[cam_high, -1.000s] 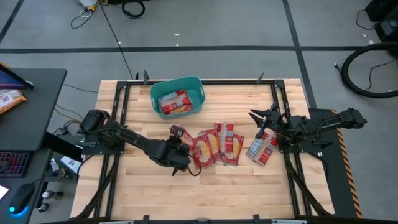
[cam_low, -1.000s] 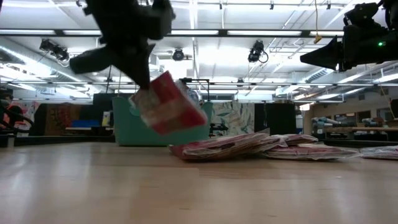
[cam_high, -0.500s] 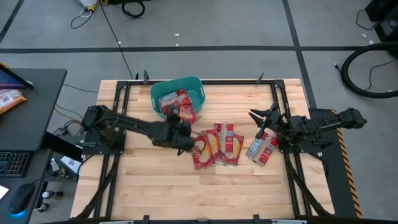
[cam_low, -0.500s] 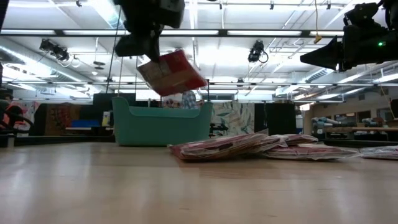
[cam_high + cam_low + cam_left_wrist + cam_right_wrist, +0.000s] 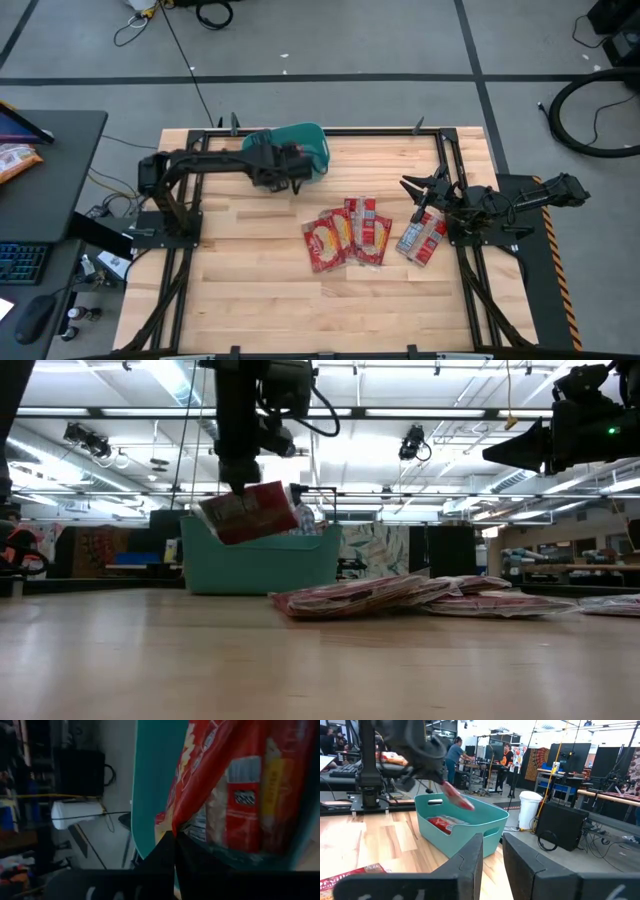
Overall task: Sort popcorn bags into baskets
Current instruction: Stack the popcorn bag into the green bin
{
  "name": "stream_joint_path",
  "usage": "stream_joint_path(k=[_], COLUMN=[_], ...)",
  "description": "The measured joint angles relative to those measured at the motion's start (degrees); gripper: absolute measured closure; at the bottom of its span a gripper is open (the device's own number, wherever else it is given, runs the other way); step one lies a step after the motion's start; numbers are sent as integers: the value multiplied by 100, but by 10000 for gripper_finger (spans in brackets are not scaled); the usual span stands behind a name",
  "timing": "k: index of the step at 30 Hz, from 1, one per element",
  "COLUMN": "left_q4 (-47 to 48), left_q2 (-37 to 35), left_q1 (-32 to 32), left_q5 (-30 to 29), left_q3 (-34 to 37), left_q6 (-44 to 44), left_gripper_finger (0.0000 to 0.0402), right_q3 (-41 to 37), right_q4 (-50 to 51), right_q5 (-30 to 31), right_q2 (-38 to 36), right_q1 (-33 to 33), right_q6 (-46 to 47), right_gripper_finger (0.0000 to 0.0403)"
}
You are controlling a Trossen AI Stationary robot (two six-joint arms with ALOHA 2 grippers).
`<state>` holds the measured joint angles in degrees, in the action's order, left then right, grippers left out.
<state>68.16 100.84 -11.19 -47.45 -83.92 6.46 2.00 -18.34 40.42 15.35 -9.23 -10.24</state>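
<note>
My left gripper (image 5: pixel 285 168) hangs over the teal tub (image 5: pixel 312 143) at the table's far edge, shut on a red popcorn packet (image 5: pixel 246 515). The right wrist view shows that packet (image 5: pixel 457 797) tilted above the tub (image 5: pixel 470 832), where another packet (image 5: pixel 444 823) lies inside. Four packets (image 5: pixel 346 238) lie overlapping, flat on the wood at mid-table. One more packet (image 5: pixel 422 238) lies near the right edge. My right gripper (image 5: pixel 418 186) waits open above that one, touching nothing. My left gripper pinches the red packet between its two fingers by its upper edge (image 5: pixel 240 493), coming from above and slanting down. The packet hangs below the fingers, lifted clear and tilted, over the tub's opening. In the left wrist view the fingers (image 5: pixel 172 851) close on the packet's edge (image 5: pixel 179 822).
Black frame rails (image 5: pixel 192 170) run along the table's left and right sides. A desk at the left holds an orange-yellow snack bag (image 5: pixel 16 160) and a keyboard. Bare wood lies toward the near edge (image 5: pixel 330 310). People stand far off in the room (image 5: pixel 455 752).
My left gripper has carried the red packet from beside the mid-table cluster up and toward the far edge, and now stands over the teal tub. The packet was lifted clear and swung about as it went. The packets on the table stayed put.
</note>
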Motion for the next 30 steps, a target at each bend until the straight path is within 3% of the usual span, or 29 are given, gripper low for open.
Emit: stream_joint_path(k=[7,14,18,25,30], left_q4=[-722,-732,-884,-1894,-2366], left_q2=[55,49,48,48,48], left_q1=[-584,-723,-493,231,788], left_q5=[1031,997,1368,3565,3672], left_q3=[0,2,2,2,0], left_q6=[-565,-631,-864,-1749,-2595], left_gripper_finger=[390,328,286,263,262], right_q3=[0,0,0,0,0], right_q4=[1,0,-1,0,1], right_q5=[0,0,0,0,0], right_q2=[0,2,0,1,0], right_q1=[0,0,0,0,0], right_q6=[0,0,0,0,0], right_gripper_finger=[322,322,322,322,322])
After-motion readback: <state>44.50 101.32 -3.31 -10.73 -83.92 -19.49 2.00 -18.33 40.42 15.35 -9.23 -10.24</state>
